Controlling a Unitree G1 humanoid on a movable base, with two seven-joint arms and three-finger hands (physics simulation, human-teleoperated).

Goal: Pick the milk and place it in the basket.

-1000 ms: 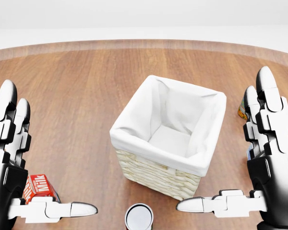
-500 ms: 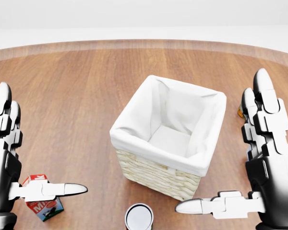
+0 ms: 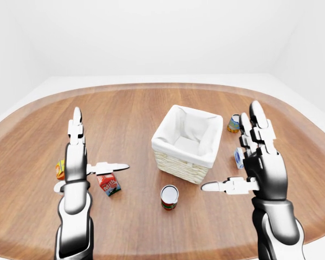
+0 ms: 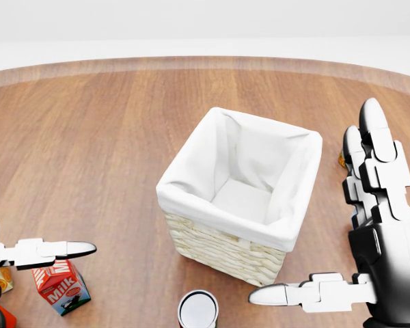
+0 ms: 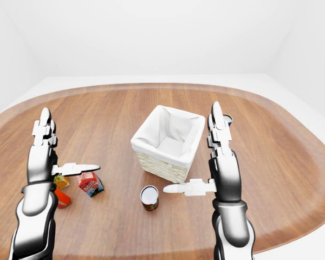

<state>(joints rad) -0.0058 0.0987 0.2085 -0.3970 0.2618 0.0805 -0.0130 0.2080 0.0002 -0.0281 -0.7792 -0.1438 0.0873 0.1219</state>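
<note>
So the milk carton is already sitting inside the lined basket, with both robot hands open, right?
Not quite. The milk carton stands on the table, to the left of the basket in the head view, just under the left robot hand. The basket's lining holds nothing. Both the left and right robot hand are indeed open.

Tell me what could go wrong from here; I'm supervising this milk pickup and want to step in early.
The milk carton stands close beside a small orange item and a red one, so the open left robot hand could knock or grab a neighbour instead. A can stands in front of the basket; a low carry might tip it. The basket's cloth lining folds over the rim, so a shallow release could leave the carton perched there.
</note>
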